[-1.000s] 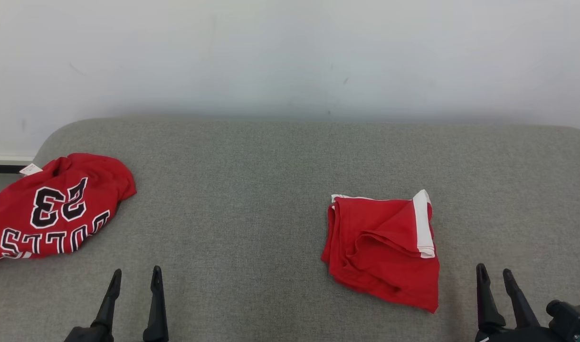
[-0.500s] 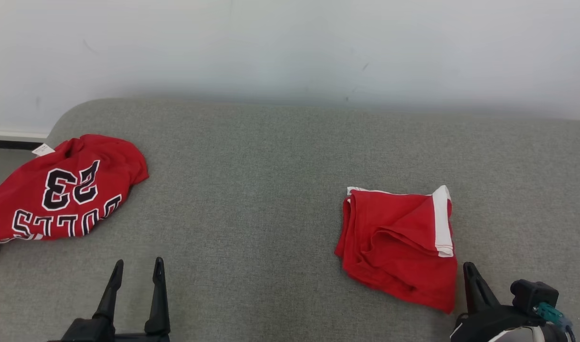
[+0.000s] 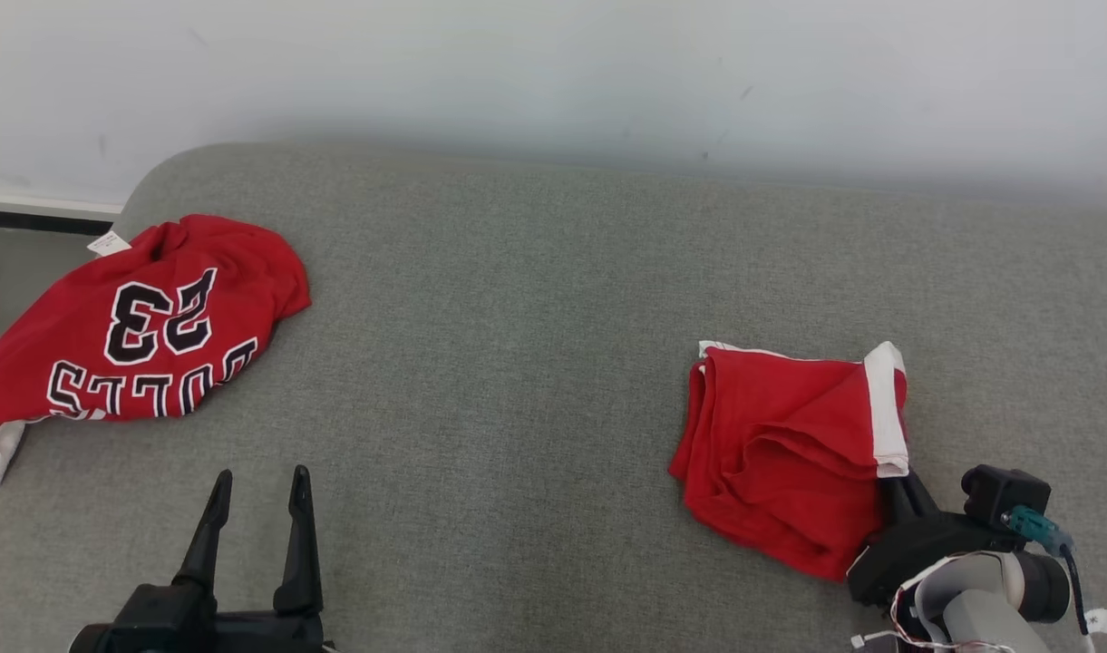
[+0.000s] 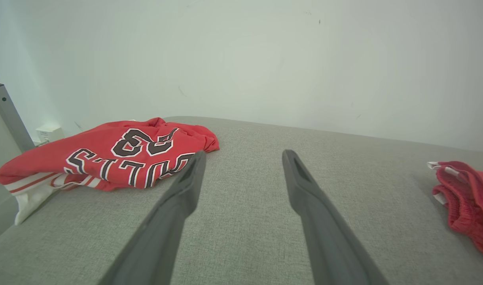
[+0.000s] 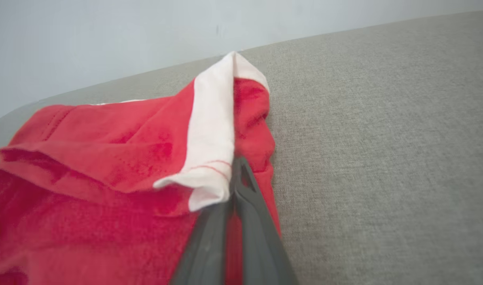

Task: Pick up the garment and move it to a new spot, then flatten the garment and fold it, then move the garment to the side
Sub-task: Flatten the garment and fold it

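From my station I saw the red shorts (image 3: 784,453) lying folded and rumpled on the right half of the grey cushion (image 3: 517,363), with their white side band (image 3: 882,408) turned up along the edge nearest the right arm. The right gripper (image 3: 899,490) sat at that near right corner. Its two fingers (image 5: 257,237) were drawn narrow, shut on the edge of the white band at its near end. The rest of the shorts lay on the cushion. The left gripper (image 3: 259,479) hung low over bare cushion at the near left, its prongs spread wide and holding nothing. Well apart from the shorts, at the cushion's far left edge, lay a red jersey (image 3: 145,336) printed with 23, one white-trimmed end drooping over the side. A pale wall (image 3: 517,63) stood behind.
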Available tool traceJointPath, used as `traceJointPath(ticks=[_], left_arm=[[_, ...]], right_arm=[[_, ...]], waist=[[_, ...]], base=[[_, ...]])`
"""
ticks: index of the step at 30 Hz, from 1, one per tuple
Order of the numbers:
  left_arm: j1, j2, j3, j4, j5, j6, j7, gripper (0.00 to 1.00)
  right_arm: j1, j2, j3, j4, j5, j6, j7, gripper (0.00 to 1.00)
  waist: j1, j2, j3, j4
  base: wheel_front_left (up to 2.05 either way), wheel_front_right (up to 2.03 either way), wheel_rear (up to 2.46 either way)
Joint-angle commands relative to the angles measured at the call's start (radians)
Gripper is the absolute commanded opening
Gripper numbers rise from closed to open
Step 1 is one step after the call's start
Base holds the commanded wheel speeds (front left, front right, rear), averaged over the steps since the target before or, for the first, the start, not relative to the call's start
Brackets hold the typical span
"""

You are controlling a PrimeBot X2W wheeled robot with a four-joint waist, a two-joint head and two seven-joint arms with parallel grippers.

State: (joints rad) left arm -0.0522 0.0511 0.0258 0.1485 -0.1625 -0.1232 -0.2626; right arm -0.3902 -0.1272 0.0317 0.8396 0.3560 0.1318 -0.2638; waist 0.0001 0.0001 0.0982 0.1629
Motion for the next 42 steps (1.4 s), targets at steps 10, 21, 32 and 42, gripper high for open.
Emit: traceJointPath(ticks=[10,21,32,42], left_arm=[[-0.024,-0.001,-0.005,0.005,-0.006,-0.001,-0.003,1.0],[-0.026,-0.001,-0.027,0.008,-0.024,0.007,-0.003,1.0],[-0.029,-0.001,-0.046,0.01,-0.036,0.016,-0.003,1.0],[-0.023,-0.001,-0.054,0.014,-0.03,0.018,-0.003,1.0]], right_arm=[[-0.116,0.018,-0.011,0.063,-0.029,-0.002,-0.001,0.0],[-0.166,0.058,0.026,0.05,-0.033,-0.002,-0.001,0.0],[-0.138,0.078,0.158,0.026,0.037,-0.002,-0.001,0.0],[-0.074,0.076,0.3,-0.087,0.141,-0.002,-0.001,0.0]], waist=[[-0.0001,-0.0001,0.013,0.052],[-0.0001,-0.0001,0.025,0.104],[-0.0001,-0.0001,0.03,0.131],[-0.0001,-0.0001,0.012,0.111]], base=[[0.0,0.0,0.0],[0.0,0.0,0.0],[0.0,0.0,0.0],[0.0,0.0,0.0]])
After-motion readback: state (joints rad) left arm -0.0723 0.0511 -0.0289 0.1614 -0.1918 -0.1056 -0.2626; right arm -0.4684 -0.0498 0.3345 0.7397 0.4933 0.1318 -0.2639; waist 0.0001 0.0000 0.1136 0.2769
